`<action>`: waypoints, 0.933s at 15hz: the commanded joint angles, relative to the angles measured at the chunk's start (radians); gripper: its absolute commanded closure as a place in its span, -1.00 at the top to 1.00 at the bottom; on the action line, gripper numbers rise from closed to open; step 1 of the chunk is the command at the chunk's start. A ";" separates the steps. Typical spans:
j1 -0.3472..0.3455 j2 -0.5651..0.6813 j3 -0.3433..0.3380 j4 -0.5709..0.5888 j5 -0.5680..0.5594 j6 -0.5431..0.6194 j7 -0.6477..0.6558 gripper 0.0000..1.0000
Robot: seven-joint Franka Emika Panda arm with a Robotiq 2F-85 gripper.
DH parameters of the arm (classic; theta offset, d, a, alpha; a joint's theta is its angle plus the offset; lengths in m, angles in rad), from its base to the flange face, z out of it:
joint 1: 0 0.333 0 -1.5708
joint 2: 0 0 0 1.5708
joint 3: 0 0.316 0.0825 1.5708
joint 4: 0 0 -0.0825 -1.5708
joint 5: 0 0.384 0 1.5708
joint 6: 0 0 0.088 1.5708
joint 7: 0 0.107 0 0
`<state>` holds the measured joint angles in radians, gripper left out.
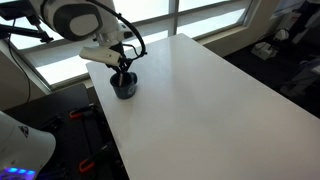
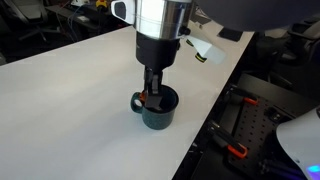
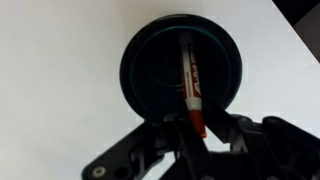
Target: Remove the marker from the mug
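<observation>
The dark green mug (image 1: 124,88) stands on the white table near one edge; it also shows in the other exterior view (image 2: 160,112) and fills the top of the wrist view (image 3: 135,50). The marker (image 3: 190,85), white with red printing and a red end, leans inside the mug and sticks out over its rim. My gripper (image 3: 196,125) is directly above the mug, its fingers reaching down to the rim (image 2: 152,85) and closing on the marker's red upper end. The marker's lower part is still inside the mug.
The white table (image 1: 200,100) stretches away from the mug. The table edge lies close beside the mug (image 2: 195,140), with dark floor and equipment beyond it. Windows run along the far side in an exterior view (image 1: 200,20).
</observation>
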<state>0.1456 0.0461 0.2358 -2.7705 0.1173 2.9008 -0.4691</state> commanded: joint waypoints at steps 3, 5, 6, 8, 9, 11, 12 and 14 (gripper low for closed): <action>-0.015 -0.010 -0.005 -0.016 0.035 0.022 -0.018 -0.89; -0.015 -0.006 -0.005 -0.015 0.033 0.020 -0.014 -0.89; -0.014 -0.008 0.000 -0.015 0.046 0.016 -0.024 -0.89; -0.010 -0.031 0.011 -0.015 0.082 -0.012 -0.037 -0.89; -0.007 -0.049 0.016 -0.010 0.098 -0.037 -0.040 -0.89; 0.004 -0.084 0.030 0.012 0.167 -0.118 -0.074 -0.89; 0.014 -0.104 0.025 0.021 0.173 -0.159 -0.070 -0.89; 0.035 -0.152 0.006 0.056 0.147 -0.272 -0.029 -0.89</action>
<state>0.1505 -0.0090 0.2553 -2.7427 0.2587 2.7803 -0.5211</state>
